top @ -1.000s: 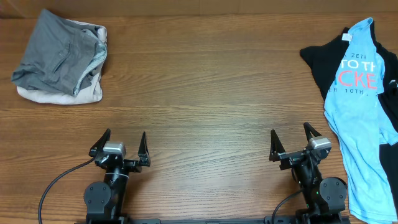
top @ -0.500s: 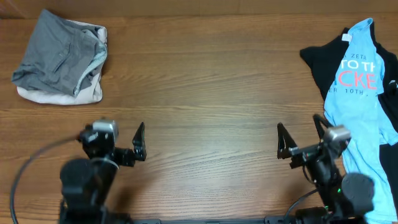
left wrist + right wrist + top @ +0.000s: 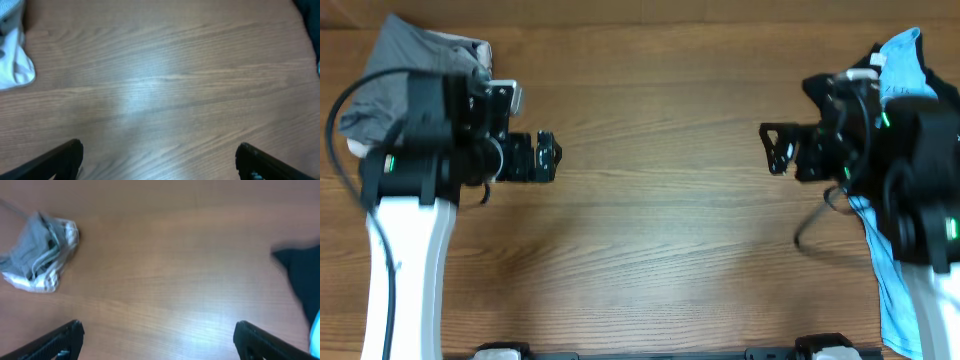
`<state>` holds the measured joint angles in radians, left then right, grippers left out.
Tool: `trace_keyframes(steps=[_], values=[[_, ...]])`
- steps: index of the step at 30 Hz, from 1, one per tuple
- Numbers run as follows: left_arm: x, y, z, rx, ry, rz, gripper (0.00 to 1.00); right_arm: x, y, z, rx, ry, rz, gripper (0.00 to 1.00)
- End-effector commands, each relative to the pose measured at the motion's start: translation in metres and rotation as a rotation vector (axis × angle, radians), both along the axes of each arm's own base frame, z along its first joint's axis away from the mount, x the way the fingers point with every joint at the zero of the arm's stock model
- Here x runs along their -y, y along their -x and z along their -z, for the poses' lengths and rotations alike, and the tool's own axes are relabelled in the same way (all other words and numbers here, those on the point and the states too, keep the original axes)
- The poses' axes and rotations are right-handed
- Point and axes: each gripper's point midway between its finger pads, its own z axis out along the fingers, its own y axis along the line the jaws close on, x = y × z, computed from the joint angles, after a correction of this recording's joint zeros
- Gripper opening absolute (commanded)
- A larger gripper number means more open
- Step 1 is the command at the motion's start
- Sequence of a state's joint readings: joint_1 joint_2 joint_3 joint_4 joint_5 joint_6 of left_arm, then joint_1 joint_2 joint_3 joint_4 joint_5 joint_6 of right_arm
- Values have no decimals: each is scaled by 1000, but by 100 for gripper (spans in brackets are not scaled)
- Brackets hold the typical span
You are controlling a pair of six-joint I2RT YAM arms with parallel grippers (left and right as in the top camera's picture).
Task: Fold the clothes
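Black fingers spread as wide as they go, the left pincer (image 3: 551,158) grips nothing and hangs over bare wood, its tips pointing toward the middle of the counter. In the left wrist view its two fingers (image 3: 62,159) sit at the bottom corners with only wood grain between them. The right pincer (image 3: 769,150) is just as wide open and just as empty. It faces the left one across the brown wood-grain counter (image 3: 660,230), and the two are well apart.

Behind the left arm, at the far left of the counter, a crumpled grey garment (image 3: 405,45) lies bunched on a cream piece of cloth (image 3: 30,282); from overhead the arm hides part of the heap. Along the right edge, partly under the right arm, a light blue T-shirt (image 3: 903,52) lies loose over a black shirt (image 3: 300,275), whose dark edge sticks out toward the middle of the counter
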<state>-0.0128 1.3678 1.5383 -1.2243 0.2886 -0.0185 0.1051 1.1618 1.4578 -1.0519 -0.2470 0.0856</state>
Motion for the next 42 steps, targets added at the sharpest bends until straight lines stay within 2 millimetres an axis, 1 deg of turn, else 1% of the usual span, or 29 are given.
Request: trace_keyframes(steps=[1, 2, 3, 4, 6, 8, 9, 10, 11, 12, 13, 16, 17, 18, 19, 20, 21, 23, 24, 25, 26, 28, 30, 32, 36, 38, 41, 42], values=[[0, -28, 18, -83, -12, 22, 100, -2, -38, 2, -66, 13, 1, 100], [1, -31, 27, -115, 1, 9, 100, 0, -48, 10, -86, 29, 16, 100], [3, -34, 33, -139, 14, 4, 100, 1, -53, 15, -94, 37, 23, 100], [6, -37, 45, -183, 31, 6, 100, 5, -62, 23, -111, 51, 40, 100], [12, -40, 61, -233, 59, 37, 100, 14, -74, 37, -143, 51, 73, 100], [22, -43, 75, -257, 85, 132, 100, 34, -84, 48, -176, 33, 140, 100], [26, -44, 80, -267, 104, 159, 95, 52, -89, 54, -198, 17, 199, 100], [30, -46, 83, -275, 121, 169, 88, 62, -91, 57, -207, 12, 226, 100], [33, -50, 87, -278, 136, 171, 78, 91, -94, 65, -227, 1, 297, 100], [34, -51, 88, -279, 140, 171, 76, 102, -95, 67, -234, -2, 325, 100], [39, -58, 89, -256, 142, 179, 74, 130, -96, 74, -247, -11, 392, 100], [59, -68, 82, -180, 131, 236, 79, 200, -94, 92, -274, -41, 543, 100], [66, -69, 80, -163, 126, 255, 82, 214, -93, 96, -279, -44, 570, 100], [73, -70, 80, -152, 121, 273, 88, 232, -91, 103, -287, -51, 611, 100], [83, -69, 79, -140, 111, 299, 92, 255, -89, 113, -299, -61, 659, 100], [92, -68, 80, -133, 96, 324, 95, 278, -86, 126, -320, -73, 707, 100], [100, -66, 81, -127, 74, 346, 95, 292, -84, 138, -339, -84, 735, 100], [114, -62, 83, -115, 32, 380, 96, 313, -80, 162, -383, -108, 773, 100], [122, -61, 84, -104, 1, 400, 96, 324, -78, 178, -412, -119, 793, 100], [125, -60, 84, -97, -17, 408, 96, 328, -77, 186, -424, -124, 801, 100], [136, -59, 85, -78, -48, 433, 97, 338, -76, 205, -451, -128, 799, 100], [149, -56, 85, -55, -79, 462, 97, 345, -75, 228, -486, -132, 783, 99], [158, -53, 85, -41, -97, 483, 98, 350, -73, 248, -523, -138, 782, 96], [163, -53, 84, -33, -99, 493, 99, 356, -71, 261, -535, -133, 774, 95], [166, -56, 82, -14, -91, 494, 100, 369, -71, 274, -521, -95, 742, 93], [166, -58, 81, -5, -89, 493, 100, 372, -71, 275, -513, -81, 731, 91], [167, -63, 79, 17, -90, 490, 100, 373, -72, 279, -510, -63, 709, 84], [169, -65, 77, 30, -87, 489, 100, 373, -72, 282, -517, -66, 707, 80]])
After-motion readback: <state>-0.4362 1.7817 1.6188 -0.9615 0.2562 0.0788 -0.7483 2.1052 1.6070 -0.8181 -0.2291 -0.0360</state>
